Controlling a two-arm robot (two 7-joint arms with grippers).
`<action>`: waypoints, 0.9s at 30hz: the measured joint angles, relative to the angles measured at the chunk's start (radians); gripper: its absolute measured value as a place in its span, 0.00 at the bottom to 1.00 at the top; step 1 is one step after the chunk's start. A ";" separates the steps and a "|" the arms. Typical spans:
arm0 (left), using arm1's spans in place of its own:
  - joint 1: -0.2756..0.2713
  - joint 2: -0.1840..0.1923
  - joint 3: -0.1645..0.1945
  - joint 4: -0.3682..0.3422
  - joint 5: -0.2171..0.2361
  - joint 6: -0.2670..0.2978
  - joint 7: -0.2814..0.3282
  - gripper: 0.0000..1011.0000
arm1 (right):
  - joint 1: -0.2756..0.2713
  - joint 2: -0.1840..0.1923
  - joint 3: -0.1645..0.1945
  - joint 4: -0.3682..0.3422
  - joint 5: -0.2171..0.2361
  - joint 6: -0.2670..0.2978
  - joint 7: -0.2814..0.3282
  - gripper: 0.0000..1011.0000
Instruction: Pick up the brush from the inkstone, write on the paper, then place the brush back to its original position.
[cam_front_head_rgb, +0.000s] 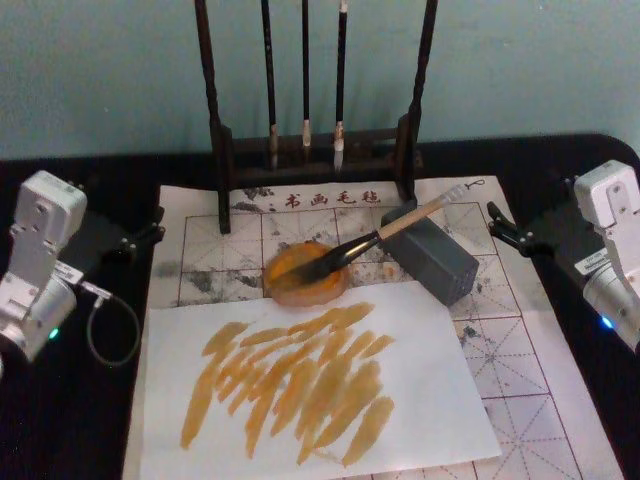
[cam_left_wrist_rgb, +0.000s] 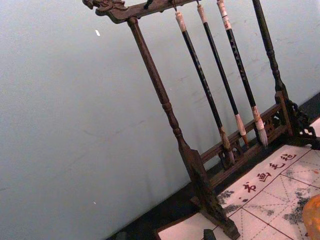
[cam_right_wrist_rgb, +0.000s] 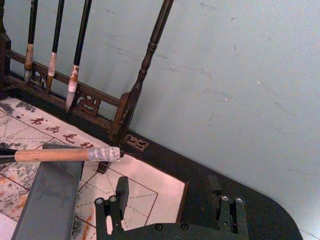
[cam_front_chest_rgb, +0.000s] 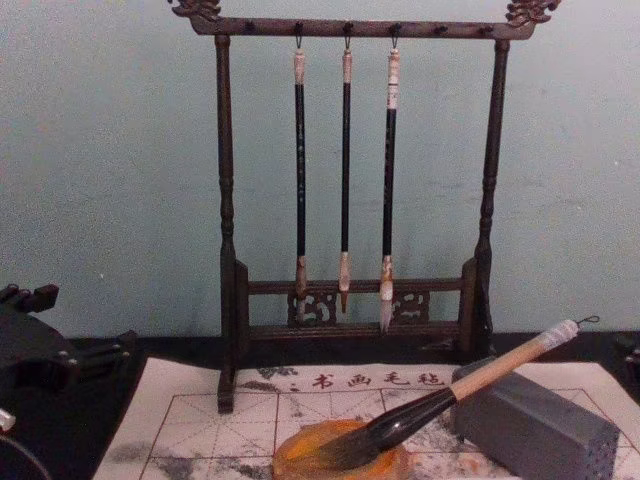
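Note:
The brush (cam_front_head_rgb: 390, 232) lies at a slant: its dark tuft rests in the round orange inkstone (cam_front_head_rgb: 290, 285), and its pale handle (cam_right_wrist_rgb: 60, 154) leans on a grey block (cam_front_head_rgb: 435, 262). In the chest view the brush (cam_front_chest_rgb: 470, 382) rises from the inkstone (cam_front_chest_rgb: 300, 462) toward the right. The red-grid paper (cam_front_head_rgb: 520, 380) lies under them. My left gripper (cam_front_head_rgb: 145, 232) sits open at the paper's left edge. My right gripper (cam_front_head_rgb: 497, 226) is open at the right edge, and its fingers (cam_right_wrist_rgb: 117, 200) are spread wide, holding nothing.
A white sheet (cam_front_head_rgb: 430, 400) streaked with orange strokes covers the near part of the grid paper. A dark wooden rack (cam_front_chest_rgb: 225, 200) with three thin hanging brushes (cam_front_chest_rgb: 345, 170) stands at the back, in front of a pale wall. A loose cable (cam_front_head_rgb: 110, 330) curls near the left arm.

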 joint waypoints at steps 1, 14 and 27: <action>0.000 0.000 0.000 0.000 0.000 0.000 0.000 0.99 | 0.000 0.000 0.000 0.000 0.000 0.000 0.000 0.99; 0.000 0.000 0.000 0.000 0.000 0.000 0.000 0.99 | 0.000 0.000 0.000 0.000 0.000 0.000 0.000 0.99; 0.000 0.000 0.000 0.000 0.000 0.000 0.000 0.99 | 0.000 0.000 0.000 0.000 0.000 0.000 0.000 0.99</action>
